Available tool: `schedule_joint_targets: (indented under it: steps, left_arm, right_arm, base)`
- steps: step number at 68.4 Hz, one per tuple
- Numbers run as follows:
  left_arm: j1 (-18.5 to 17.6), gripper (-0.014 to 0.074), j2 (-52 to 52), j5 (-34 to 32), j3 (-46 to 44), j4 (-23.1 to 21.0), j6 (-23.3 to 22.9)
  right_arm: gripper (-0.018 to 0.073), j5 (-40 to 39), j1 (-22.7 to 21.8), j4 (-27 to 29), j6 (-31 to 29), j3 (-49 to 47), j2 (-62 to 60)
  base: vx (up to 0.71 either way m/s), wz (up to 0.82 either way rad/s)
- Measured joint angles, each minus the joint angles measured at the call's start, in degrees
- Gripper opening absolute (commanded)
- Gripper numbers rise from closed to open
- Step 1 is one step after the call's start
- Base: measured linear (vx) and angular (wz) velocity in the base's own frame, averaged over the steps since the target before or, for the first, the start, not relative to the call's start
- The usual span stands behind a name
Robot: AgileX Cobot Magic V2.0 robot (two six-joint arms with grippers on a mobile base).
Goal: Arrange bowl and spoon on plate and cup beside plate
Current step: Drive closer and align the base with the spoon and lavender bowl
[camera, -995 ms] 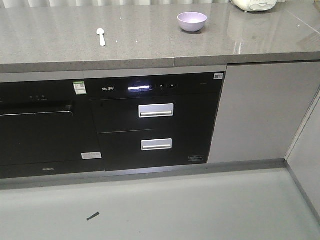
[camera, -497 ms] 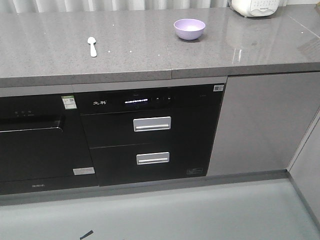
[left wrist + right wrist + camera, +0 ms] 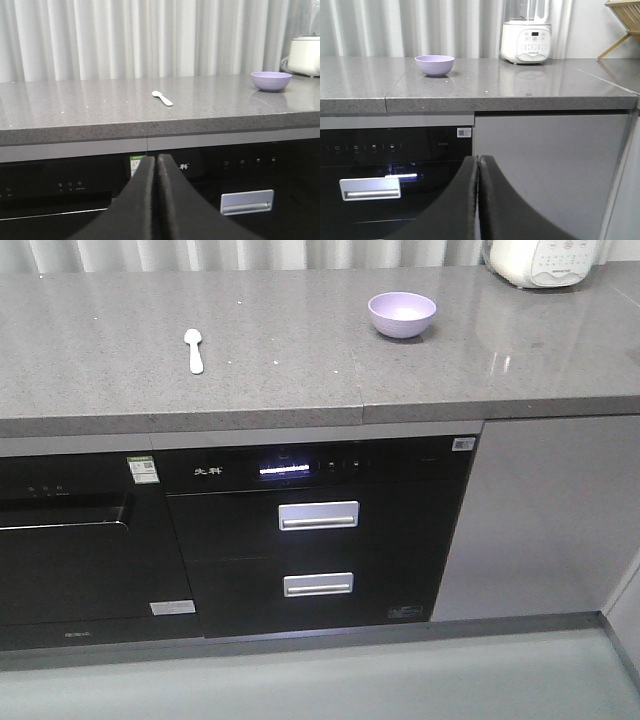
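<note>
A lavender bowl (image 3: 402, 314) stands upright on the grey counter (image 3: 300, 380), right of centre; it also shows as the bowl (image 3: 271, 80) and the bowl (image 3: 434, 65) in the wrist views. A pale spoon (image 3: 194, 349) lies flat to its left, scoop away from the counter edge, and the left wrist view has the spoon (image 3: 162, 98) too. My left gripper (image 3: 156, 159) is shut on nothing, low in front of the black appliance. My right gripper (image 3: 478, 159) is shut and empty, below counter height. The plate and the cup are out of view.
A white appliance (image 3: 526, 36) stands at the counter's back right. Black built-in appliances with silver drawer handles (image 3: 318, 515) sit under the counter, a grey cabinet door (image 3: 540, 510) to their right. A curtain (image 3: 125, 35) hangs behind. A wooden rack (image 3: 625, 20) shows far right.
The front view has shifted: the counter, bowl and spoon now sit lower and further right in frame, and the floor strip has shrunk. Bowl and spoon keep their places on the counter.
</note>
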State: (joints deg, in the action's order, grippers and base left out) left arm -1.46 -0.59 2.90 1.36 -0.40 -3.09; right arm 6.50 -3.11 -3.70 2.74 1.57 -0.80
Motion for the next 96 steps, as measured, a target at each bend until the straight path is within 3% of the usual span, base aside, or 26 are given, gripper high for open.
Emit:
schedule_joint_targets:
  steps: [96]
  left_arm:
    - [0.0,-0.0006,0.0,0.0,0.0,0.0,0.0]
  right_arm:
    - [-0.0006,0.0,0.0,0.0,0.0,0.0,0.0]
  base:
    - [0.16,0.06]
